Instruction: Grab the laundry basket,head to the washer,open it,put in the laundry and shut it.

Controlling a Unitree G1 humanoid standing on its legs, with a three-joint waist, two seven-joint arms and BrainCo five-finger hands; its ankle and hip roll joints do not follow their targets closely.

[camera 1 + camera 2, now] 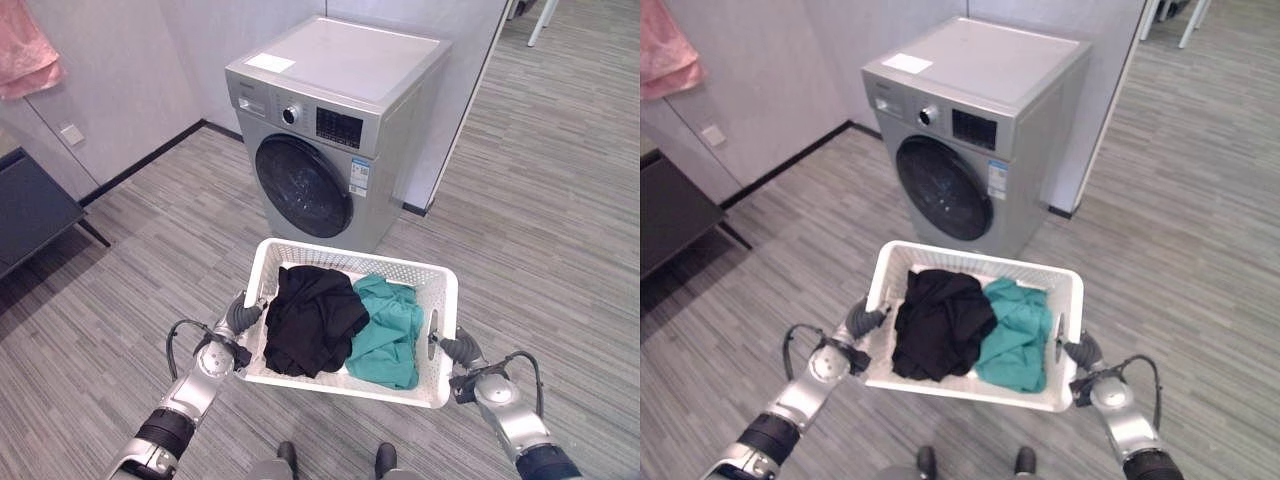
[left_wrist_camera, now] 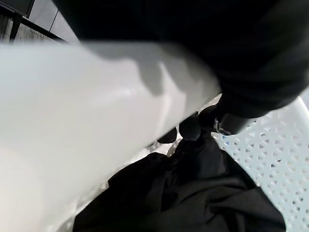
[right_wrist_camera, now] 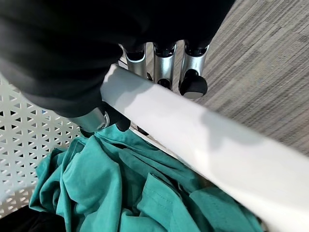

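I hold a white perforated laundry basket [image 1: 441, 300] up in front of me. My left hand [image 1: 241, 315] is curled round its left rim [image 2: 87, 111], and my right hand [image 1: 455, 349] round its right rim [image 3: 203, 140]; the right hand's fingers [image 3: 164, 65] wrap under that rim. Inside lie a black garment [image 1: 312, 318] on the left and a teal garment [image 1: 391, 328] on the right. The silver washer [image 1: 335, 110] stands ahead, slightly left, with its round dark door [image 1: 301, 186] closed.
A dark low table [image 1: 30, 205] stands at the left by the wall. A pink cloth [image 1: 25, 55] hangs at the upper left. Grey wood-look floor [image 1: 540, 210] spreads between me and the washer and off to the right.
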